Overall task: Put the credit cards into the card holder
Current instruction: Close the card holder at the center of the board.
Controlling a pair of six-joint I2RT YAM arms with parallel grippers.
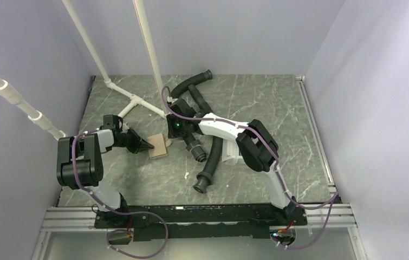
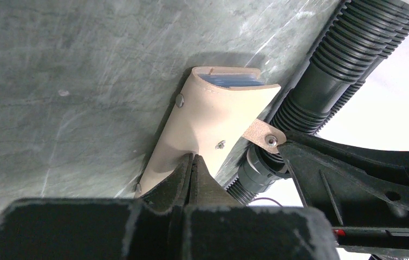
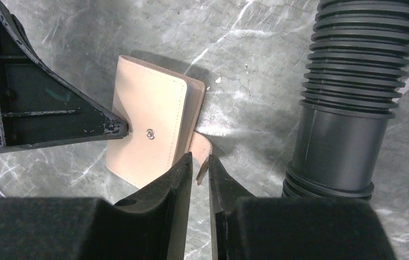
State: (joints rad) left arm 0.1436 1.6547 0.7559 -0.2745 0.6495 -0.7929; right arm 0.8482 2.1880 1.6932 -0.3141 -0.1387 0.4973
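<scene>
The tan card holder [image 1: 159, 149] lies folded on the grey marble table, left of centre. Blue card edges [image 2: 235, 79] show inside its open end; no loose credit cards are in view. My left gripper [image 1: 150, 145] is shut, and its closed tip [image 2: 193, 158] rests on the holder's outer face [image 2: 218, 111]. In the right wrist view the holder [image 3: 148, 108] lies flat with its snap up. My right gripper [image 3: 198, 160] is at its right edge, jaws a narrow gap apart with the snap tab [image 3: 201, 149] between them. The tab [image 2: 264, 135] stands lifted off the table.
Black corrugated hoses [image 1: 211, 160] lie right beside the holder and further back [image 1: 193, 85]; one [image 3: 348, 97] is close to my right gripper. A white pipe frame [image 1: 131, 100] stands at the back left. A white ribbed object [image 1: 230, 157] lies under the right arm.
</scene>
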